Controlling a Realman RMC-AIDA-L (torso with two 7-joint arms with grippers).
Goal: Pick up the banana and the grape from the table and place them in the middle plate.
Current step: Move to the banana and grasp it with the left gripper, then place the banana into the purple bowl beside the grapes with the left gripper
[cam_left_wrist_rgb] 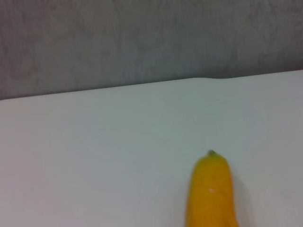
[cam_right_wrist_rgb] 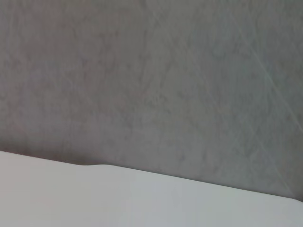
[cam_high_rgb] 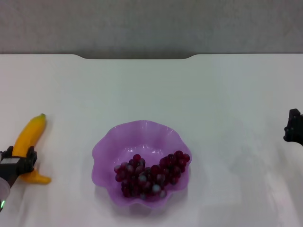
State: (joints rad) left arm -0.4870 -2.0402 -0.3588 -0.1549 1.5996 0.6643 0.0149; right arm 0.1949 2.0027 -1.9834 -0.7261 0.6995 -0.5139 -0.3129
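I see my left gripper [cam_high_rgb: 19, 161] closed around the near part of the banana [cam_high_rgb: 29, 137], at the left side of the table [cam_high_rgb: 213, 94]. The grape [cam_high_rgb: 150, 174] lies in the middle plate [cam_high_rgb: 113, 142], well to the right. My right gripper [cam_high_rgb: 293, 126] waits far right; I cannot tell its state.

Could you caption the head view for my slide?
Grapes in the purple plate; left gripper straddles the banana; right gripper idles.
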